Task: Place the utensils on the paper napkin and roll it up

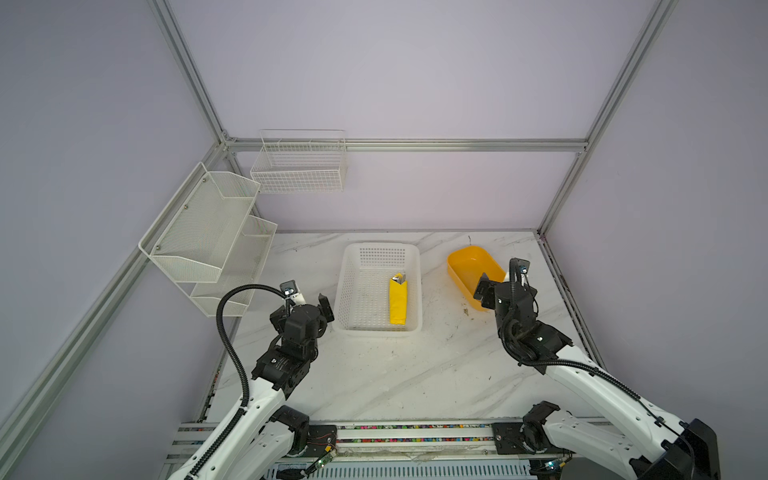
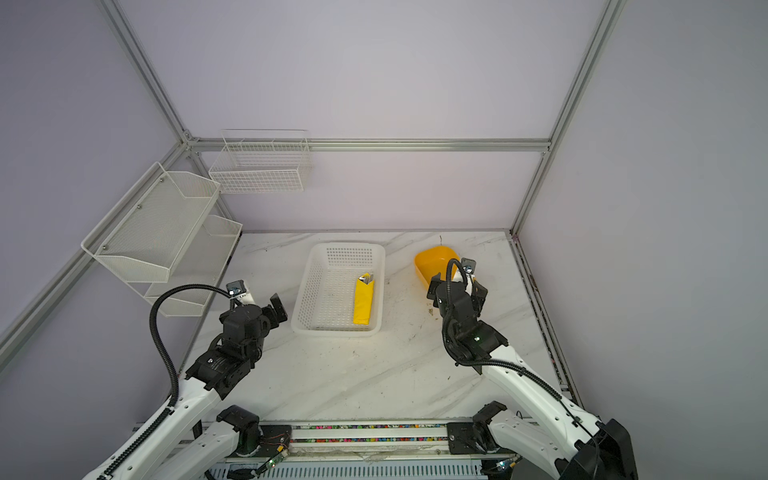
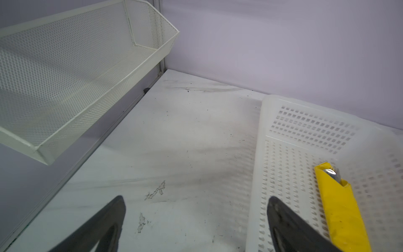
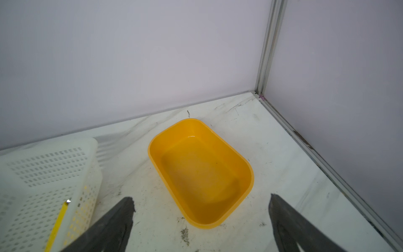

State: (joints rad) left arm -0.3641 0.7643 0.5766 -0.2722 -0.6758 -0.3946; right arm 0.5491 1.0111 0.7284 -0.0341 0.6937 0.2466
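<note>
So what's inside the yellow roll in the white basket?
Shiny utensil tips poke out the far end of the napkin roll. The rest is wrapped in paper, so how many are inside can't be seen.

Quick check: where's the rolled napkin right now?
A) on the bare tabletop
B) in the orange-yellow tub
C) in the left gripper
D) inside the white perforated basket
D: the paper napkin lies rolled inside the white basket, utensils showing at its far end.

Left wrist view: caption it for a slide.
Open left gripper beside the basket, where the rolled napkin lies with utensils peeking out.
</note>
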